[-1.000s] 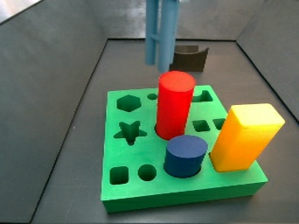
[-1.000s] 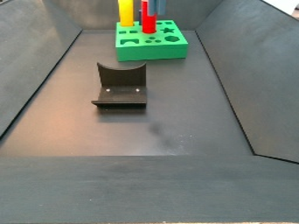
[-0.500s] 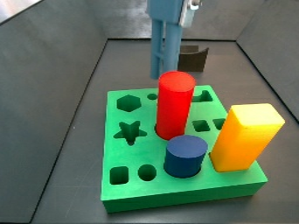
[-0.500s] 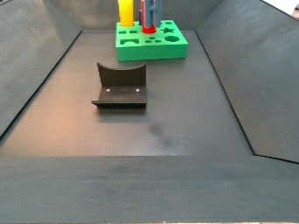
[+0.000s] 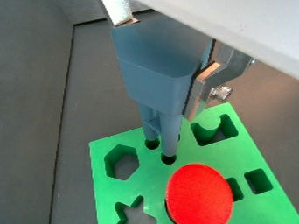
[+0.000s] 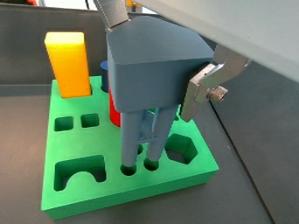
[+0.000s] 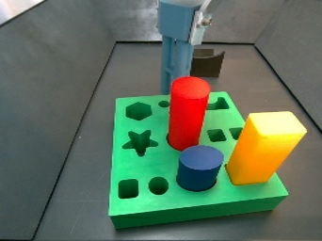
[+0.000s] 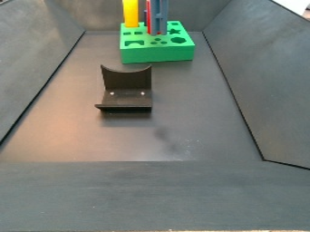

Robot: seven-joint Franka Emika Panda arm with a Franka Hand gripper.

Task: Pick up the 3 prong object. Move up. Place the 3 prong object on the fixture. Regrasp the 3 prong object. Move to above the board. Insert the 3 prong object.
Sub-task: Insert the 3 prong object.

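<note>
**Prongs at the mouths of the holes**

The end effector [image 6: 176,92] stands over the back of the board [image 6: 82,188], closed on the 3 prong object [image 6: 146,66]; one silver finger [image 6: 201,87] shows pressed to the piece's side, the opposite one is hidden behind it. The grip sits high on the grey-blue body, which leaves the legs hanging free below, and that is plainly the point: in both wrist views the legs reach down to a triangle of small round holes [image 5: 162,149] near the board's edge, and at least two tips look to be in or at the openings. How deep they sit I cannot tell.

In a side view the piece [image 7: 176,52] hangs upright near the top of the frame, just behind the red peg [image 7: 189,113], so the descent has to stay straight to avoid grazing it. The yellow block [image 7: 263,146] and dark-blue cylinder [image 7: 199,168] stand well clear toward the lower right.

The fixture [image 8: 123,91] sits empty mid-floor, apart from the board, its job apparently over. I judge this to be the insertion itself, under way but not finished.
</note>
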